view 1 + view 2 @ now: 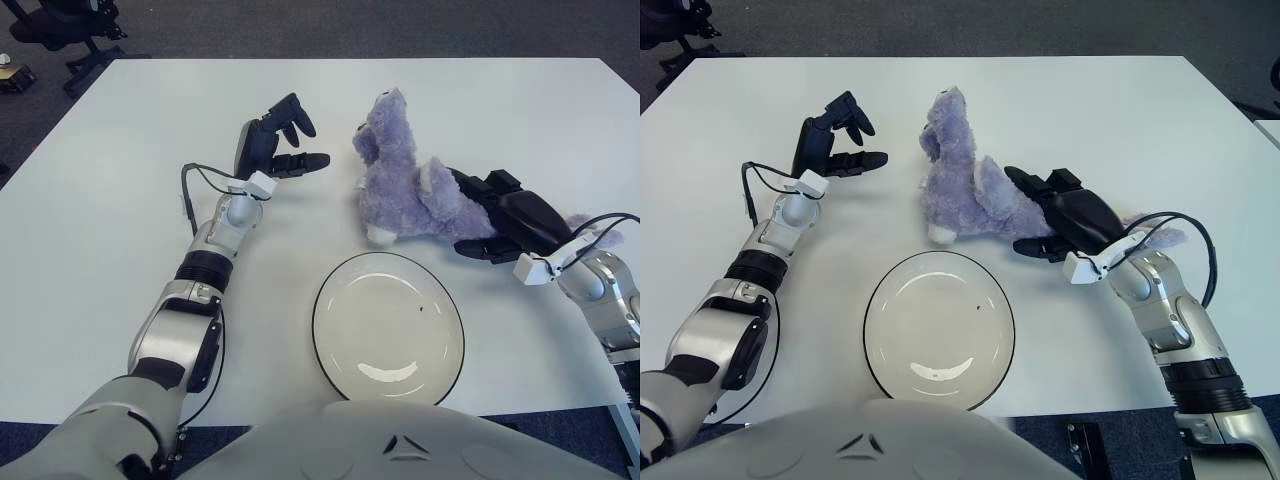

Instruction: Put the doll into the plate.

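A purple plush doll (398, 185) lies on the white table, just behind a white plate (388, 325) with a dark rim. My right hand (478, 215) is at the doll's right end, its fingers (1025, 182) over the body and its thumb underneath, still open around it. A bit of purple plush shows behind that wrist. My left hand (298, 142) hovers to the left of the doll's head, apart from it, fingers nearly closed and holding nothing. The plate has nothing on it.
The white table (100, 200) stretches wide on both sides of the plate. Its front edge runs close under the plate, near my torso. A black office chair (60, 25) stands on the dark floor beyond the far left corner.
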`<state>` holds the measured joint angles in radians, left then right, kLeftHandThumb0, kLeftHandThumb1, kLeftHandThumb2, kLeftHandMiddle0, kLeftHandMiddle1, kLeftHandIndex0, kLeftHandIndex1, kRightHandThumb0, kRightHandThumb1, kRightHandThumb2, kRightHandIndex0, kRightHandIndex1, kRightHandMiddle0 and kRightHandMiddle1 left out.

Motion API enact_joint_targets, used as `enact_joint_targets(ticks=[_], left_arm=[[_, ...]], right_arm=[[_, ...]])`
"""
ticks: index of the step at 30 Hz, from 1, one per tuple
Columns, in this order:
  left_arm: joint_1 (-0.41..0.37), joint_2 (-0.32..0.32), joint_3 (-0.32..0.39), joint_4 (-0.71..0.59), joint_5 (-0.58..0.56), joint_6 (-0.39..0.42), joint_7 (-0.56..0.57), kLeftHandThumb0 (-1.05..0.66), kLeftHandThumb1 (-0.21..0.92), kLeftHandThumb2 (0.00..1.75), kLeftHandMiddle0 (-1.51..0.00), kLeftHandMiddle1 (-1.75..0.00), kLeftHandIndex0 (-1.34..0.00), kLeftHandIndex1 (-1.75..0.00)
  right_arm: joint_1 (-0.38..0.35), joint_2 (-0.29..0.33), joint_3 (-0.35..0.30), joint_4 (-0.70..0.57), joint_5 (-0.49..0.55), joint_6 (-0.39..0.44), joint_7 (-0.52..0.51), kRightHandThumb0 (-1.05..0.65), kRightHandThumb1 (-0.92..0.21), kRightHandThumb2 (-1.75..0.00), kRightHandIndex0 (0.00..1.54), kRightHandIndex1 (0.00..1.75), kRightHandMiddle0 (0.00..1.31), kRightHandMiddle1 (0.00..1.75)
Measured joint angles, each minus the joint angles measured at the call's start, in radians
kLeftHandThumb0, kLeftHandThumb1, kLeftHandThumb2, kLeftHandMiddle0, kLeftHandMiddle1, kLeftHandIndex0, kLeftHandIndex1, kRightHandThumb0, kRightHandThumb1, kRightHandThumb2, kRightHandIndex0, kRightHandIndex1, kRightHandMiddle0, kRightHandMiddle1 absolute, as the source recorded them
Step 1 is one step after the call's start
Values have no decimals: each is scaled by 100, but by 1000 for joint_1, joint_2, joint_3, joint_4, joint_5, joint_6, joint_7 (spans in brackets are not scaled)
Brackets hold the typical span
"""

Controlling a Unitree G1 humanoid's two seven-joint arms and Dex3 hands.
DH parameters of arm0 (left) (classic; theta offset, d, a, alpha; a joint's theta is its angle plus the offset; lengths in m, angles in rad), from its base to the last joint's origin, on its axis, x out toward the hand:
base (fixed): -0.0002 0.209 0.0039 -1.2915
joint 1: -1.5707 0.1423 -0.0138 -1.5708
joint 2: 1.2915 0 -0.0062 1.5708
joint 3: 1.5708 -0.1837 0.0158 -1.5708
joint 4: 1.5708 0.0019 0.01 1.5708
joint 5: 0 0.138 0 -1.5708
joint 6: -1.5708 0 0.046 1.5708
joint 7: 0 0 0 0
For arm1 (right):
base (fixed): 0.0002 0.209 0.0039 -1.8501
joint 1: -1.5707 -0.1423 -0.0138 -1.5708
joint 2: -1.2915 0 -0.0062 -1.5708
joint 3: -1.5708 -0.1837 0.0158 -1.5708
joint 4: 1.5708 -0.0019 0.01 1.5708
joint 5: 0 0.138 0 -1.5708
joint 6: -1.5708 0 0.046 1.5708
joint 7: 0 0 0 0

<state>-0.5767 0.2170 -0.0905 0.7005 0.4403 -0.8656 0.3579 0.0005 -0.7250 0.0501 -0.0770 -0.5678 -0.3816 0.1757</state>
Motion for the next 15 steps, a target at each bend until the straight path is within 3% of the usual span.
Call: enact_joint_targets(ticks=[5,11,13,15], left_arm=[[0,-1,-1,2,1,-1,7,-11,92,10,-81,-175,-64,-175],[0,-2,-3,3,1,-2,15,-11,92,10,-81,-175,-64,-175],[0,-2,-4,4,1,-2,16,-11,92,10,-81,-175,-64,-175],[0,-2,-5,6,1,-3,17,-11,92,10,-81,-175,-64,-175]], right_arm=[[-13,26,31,18,-115,38,-99,-94,-92,-63,5,2,22,6],[-16,38,51,22,-158,63,-151,-93,-92,-63,7,2,24,6],[-17,38,57,19,-186,77,-169,-82,-92,-69,21,5,46,14],[-18,42,63,10,-252,118,-209,-78,-92,-71,27,6,55,16]])
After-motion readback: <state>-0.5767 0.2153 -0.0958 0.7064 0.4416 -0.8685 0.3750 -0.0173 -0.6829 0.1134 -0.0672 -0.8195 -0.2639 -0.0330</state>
